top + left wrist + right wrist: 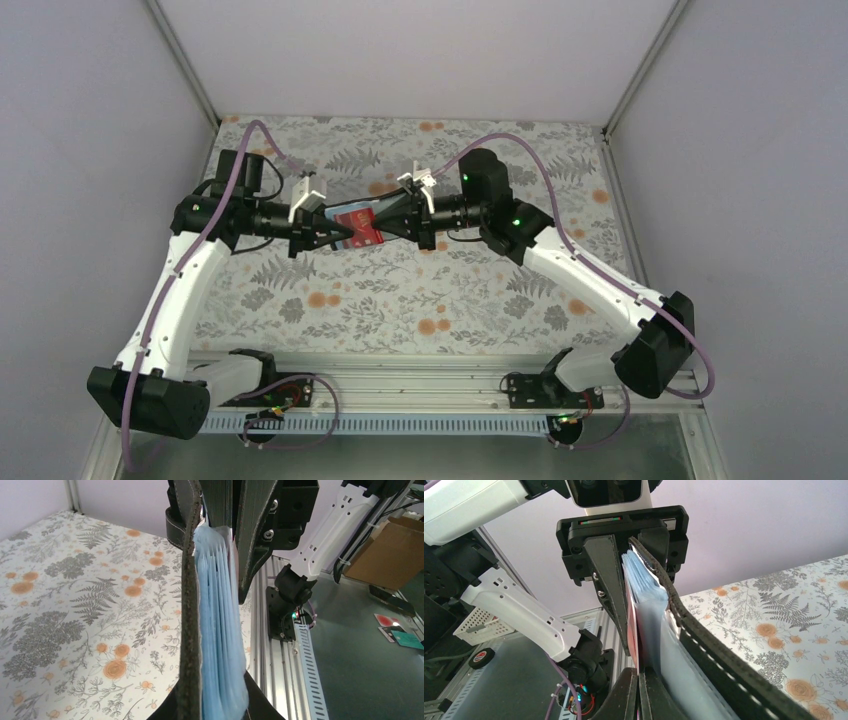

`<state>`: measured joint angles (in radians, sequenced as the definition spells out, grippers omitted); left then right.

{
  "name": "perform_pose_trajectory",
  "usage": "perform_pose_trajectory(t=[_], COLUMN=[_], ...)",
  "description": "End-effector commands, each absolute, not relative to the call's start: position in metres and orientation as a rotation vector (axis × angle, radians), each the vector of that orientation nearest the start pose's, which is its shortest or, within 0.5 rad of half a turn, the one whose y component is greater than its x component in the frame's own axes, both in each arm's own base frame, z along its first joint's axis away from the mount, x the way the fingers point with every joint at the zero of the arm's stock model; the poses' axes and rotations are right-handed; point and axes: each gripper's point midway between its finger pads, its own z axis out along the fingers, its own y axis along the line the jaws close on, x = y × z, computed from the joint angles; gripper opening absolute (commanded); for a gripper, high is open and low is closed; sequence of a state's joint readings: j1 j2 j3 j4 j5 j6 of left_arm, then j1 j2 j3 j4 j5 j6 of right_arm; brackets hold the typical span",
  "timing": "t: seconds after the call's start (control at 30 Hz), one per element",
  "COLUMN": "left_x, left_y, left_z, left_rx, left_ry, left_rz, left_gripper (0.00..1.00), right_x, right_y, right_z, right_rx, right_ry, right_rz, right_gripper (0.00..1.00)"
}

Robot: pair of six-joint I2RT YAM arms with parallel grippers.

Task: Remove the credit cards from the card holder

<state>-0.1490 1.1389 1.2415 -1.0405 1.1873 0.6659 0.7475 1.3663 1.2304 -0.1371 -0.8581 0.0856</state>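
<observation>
The card holder (pixel 338 214) hangs in the air between both arms above the middle of the table. In the left wrist view it appears edge-on: a dark stitched outer side (pixel 190 630) and light blue pockets (pixel 220 630). My left gripper (pixel 216 702) is shut on its end, one finger on each side. A red credit card (pixel 630 625) sticks out of the pockets, and my right gripper (pixel 639 682) is shut on its edge. In the top view the red card (pixel 358 216) bridges the left gripper (pixel 330 232) and the right gripper (pixel 392 224). Other cards lie beyond the rail.
A floral cloth (pixel 400 290) covers the table. A metal rail (pixel 420 385) with the arm bases runs along the near edge. Grey walls enclose the back and sides. Beyond the rail lie a cardboard box (pixel 385 550) and small flat red and teal cards (pixel 400 630).
</observation>
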Motion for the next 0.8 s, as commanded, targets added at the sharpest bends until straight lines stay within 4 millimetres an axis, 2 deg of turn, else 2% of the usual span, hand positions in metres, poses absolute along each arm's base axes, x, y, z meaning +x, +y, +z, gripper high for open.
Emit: perform_pose_trajectory(t=[0.0,0.13,0.2,0.27,0.43,0.63,0.7,0.77], left_x=[0.196,0.196,0.196,0.196,0.197,0.199,0.199,0.198], left_y=[-0.193,-0.193,-0.193,-0.193,-0.192,-0.191,-0.192,-0.191], left_z=[0.340,0.340,0.340,0.340,0.343,0.343,0.342,0.343], left_rx=[1.232,1.231,1.233,1.232,1.225,1.218,1.217,1.219], left_ry=[1.591,1.592,1.588,1.588,1.586,1.587,1.588,1.585], left_rz=[-1.153,-1.151,-1.149,-1.152,-1.155,-1.153,-1.156,-1.155], left_gripper=[0.08,0.05,0.03,0.02,0.03,0.03,0.02,0.02], right_x=[0.202,0.205,0.206,0.206,0.204,0.198,0.196,0.198], right_y=[0.356,0.355,0.356,0.358,0.362,0.367,0.369,0.370], right_z=[0.361,0.358,0.355,0.349,0.343,0.339,0.338,0.337], right_rx=[-1.218,-1.213,-1.210,-1.216,-1.225,-1.255,-1.268,-1.260], right_ry=[1.508,1.519,1.535,1.542,1.525,1.510,1.501,1.507], right_rz=[1.353,1.337,1.343,1.369,1.423,1.463,1.470,1.461], right_gripper=[0.04,0.04,0.11,0.14,0.12,0.22,0.18,0.09])
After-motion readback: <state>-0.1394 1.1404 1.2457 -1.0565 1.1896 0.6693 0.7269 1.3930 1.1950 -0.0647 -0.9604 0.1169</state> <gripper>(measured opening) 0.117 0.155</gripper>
